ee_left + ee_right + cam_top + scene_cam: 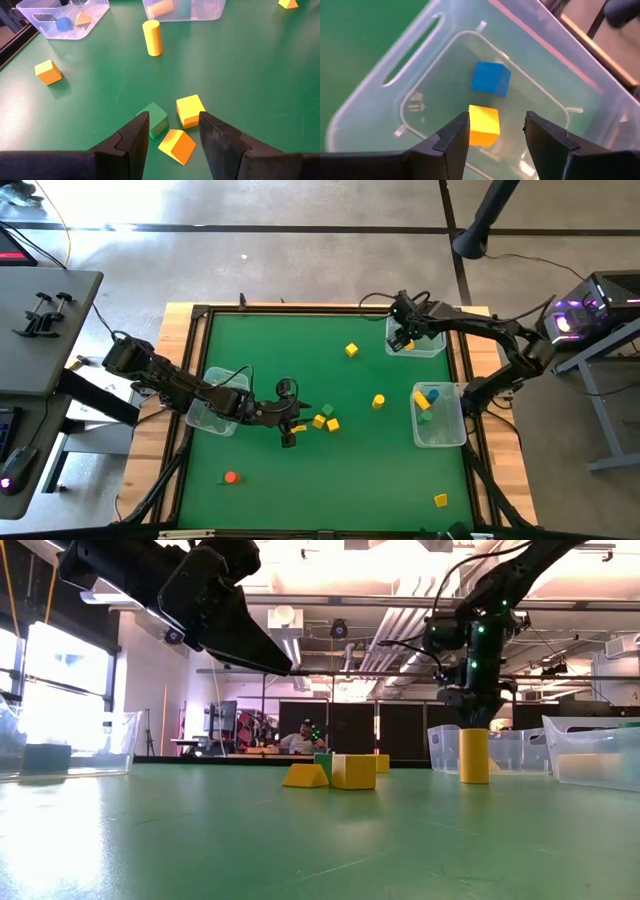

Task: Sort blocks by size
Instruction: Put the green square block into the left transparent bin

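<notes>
A green-topped desk (300, 370) with a raised wooden border stands on a grey concrete floor; the low view looks across it into a workshop where a seated person (303, 740) shows far behind. Three clear bins sit near the edges: one at the left side (215, 412), one in the far right corner (432, 345) and one along the right side (440, 425). The left pincer (290, 423) hovers low over mid-desk, fingers spread and holding nothing, above a small cluster of blocks: a green block (156, 119), a yellow cube (190, 110) and a yellow wedge (177, 145) lying close together. Open green surface surrounds the cluster. A yellow cylinder (378, 401) stands upright to its right, a yellow cube (351, 350) lies farther back, an orange-red piece (231, 477) sits near the front left, and a yellow piece (440, 500) rests near the front right edge. The right pincer (403, 338) hangs over the far right corner bin, fingers apart and empty, above a blue cube (490, 78) and a yellow cube (483, 124) resting on that bin's floor. The right-side bin holds blue, yellow and green pieces.
</notes>
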{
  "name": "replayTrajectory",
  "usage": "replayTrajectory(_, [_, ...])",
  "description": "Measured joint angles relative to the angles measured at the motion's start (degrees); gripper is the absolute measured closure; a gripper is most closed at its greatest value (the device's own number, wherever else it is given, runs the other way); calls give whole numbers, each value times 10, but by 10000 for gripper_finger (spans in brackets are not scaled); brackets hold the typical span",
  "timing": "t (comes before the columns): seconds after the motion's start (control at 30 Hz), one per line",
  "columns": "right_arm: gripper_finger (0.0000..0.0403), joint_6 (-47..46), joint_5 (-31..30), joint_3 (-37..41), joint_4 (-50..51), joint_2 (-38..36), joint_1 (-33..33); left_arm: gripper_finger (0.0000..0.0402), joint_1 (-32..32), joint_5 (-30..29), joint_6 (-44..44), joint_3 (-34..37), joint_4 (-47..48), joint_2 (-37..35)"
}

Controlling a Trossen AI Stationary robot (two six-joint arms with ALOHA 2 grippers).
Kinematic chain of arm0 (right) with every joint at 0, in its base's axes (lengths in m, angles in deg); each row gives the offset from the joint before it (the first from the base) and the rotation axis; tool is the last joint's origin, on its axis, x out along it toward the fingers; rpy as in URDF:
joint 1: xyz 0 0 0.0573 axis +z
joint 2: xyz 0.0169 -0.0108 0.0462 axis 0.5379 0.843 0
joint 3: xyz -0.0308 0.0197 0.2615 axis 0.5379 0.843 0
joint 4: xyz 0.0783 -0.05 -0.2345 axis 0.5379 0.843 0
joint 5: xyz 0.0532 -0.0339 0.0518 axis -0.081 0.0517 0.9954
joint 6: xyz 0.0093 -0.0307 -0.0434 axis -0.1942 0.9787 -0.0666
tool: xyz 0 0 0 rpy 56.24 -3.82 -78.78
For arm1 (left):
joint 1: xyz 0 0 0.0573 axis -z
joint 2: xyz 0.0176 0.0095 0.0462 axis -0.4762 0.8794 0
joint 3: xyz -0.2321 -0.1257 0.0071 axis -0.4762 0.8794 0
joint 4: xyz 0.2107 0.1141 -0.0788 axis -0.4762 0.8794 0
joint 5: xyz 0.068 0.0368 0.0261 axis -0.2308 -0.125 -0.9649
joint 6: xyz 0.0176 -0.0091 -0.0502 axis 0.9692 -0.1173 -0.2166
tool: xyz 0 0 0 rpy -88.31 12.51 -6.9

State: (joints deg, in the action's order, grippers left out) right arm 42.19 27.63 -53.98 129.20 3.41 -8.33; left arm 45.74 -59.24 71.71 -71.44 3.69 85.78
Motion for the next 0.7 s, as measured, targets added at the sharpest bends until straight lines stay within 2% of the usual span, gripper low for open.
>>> replayTrajectory(0.33, [222, -31, -130, 0, 24, -22, 169, 243, 0, 0, -9, 0, 8, 0])
replayTrajectory(0.53, [221, -134, -182, 0, 92, -98, 294, 243, 0, -1, -11, 0, 12, 0])
replayTrajectory(0.7, [221, -226, -187, 0, 110, -163, 406, 243, 0, -4, -11, 0, 12, 0])
